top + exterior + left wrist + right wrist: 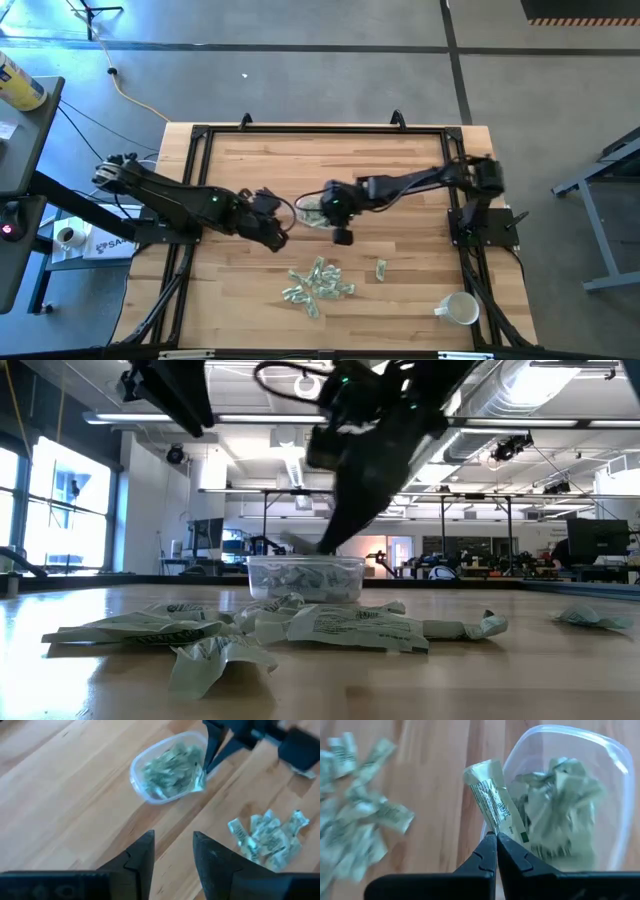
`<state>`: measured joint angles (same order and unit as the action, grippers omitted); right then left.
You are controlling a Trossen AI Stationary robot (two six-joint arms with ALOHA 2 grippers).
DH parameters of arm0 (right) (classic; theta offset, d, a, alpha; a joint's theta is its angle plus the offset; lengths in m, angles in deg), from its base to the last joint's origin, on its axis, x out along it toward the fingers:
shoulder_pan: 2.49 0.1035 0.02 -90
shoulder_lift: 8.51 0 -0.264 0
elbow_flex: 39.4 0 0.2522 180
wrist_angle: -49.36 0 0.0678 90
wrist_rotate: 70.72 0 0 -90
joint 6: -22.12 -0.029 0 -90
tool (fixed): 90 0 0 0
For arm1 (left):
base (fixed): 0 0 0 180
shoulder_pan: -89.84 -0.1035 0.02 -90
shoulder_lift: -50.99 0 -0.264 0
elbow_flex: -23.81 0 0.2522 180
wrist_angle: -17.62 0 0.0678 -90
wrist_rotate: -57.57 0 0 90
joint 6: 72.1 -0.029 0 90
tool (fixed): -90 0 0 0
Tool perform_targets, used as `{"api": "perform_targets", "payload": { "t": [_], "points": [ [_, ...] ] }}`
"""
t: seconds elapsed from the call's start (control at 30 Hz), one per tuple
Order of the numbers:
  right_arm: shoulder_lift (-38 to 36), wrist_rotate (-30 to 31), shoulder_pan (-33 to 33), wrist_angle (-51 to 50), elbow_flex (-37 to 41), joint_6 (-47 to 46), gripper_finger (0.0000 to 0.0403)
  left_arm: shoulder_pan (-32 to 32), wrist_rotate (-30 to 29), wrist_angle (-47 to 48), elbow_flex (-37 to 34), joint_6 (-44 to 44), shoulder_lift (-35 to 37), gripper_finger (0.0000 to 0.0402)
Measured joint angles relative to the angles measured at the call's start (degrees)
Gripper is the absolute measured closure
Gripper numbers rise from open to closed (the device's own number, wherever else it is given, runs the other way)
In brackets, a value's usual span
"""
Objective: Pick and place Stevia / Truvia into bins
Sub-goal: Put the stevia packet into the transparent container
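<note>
Clear bowl [615, 790] rim — right gripper [496, 839] clamps a sachet [495, 802] above it; left gripper [172, 851], fingers apart, hovers nearby.

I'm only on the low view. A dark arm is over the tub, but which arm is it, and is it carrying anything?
Observer: The right gripper; it is shut on a Stevia sachet pinched by one end, at the rim of the clear bowl.
Operator: Where's the left?
Observer: The left gripper hovers over bare wood beside the bowl, fingers apart, nothing between them.
Operator: How much is left on the table?
Observer: From above, one loose pile of sachets near the front edge, plus a single sachet lying apart from it.
Operator: Anything else out there?
Observer: A white mug at the front right corner.
</note>
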<state>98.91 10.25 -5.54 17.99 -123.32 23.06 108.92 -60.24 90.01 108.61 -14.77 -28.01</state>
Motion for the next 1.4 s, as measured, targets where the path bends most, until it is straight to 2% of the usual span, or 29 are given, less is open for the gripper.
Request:
{"api": "perform_targets", "payload": {
  "t": [0.13,0.33,0.57,0.67,0.77,0.9,1.13,1.27,1.4],
  "points": [
    [4.93,2.64,-0.11,-1.91,-5.75,-0.32,0.0399,0.06,0.28,0.67,-4.47,4.10,3.16,0.0250],
    [6.20,9.81,-0.54,-5.62,-10.43,0.31,0.0376,0.06,0.44,-2.07,-10.22,6.05,6.83,0.0253],
    [5.97,8.56,-2.10,-6.71,-11.20,-4.08,0.0312,0.01,0.20,-3.89,-14.53,6.05,9.73,0.0250],
    [4.84,6.92,-1.79,-11.82,-11.23,-2.65,0.0276,0.01,0.20,-5.28,-15.89,5.28,10.55,0.0250],
    [2.78,4.45,-1.28,-20.40,-10.80,3.48,0.0241,0.01,0.20,-7.44,-16.65,3.70,10.91,0.0252],
    [-3.46,2.27,0.30,-28.26,-4.05,13.10,0.0204,0.01,0.23,-12.82,-17.69,0.69,10.91,0.0252],
    [-18.63,2.71,8.13,-26.02,14.15,19.80,0.0185,0.06,1.58,-16.52,-18.42,-0.49,10.86,0.0252],
    [-20.16,2.61,14.93,-19.55,19.50,21.58,0.0184,0.06,1.60,-16.84,-18.42,-0.49,10.89,0.0253],
    [-18.46,2.85,19.29,-15.11,21.78,19.65,0.0175,0.06,2.12,-17.16,-18.37,-0.09,10.91,0.0254]
  ]
}}
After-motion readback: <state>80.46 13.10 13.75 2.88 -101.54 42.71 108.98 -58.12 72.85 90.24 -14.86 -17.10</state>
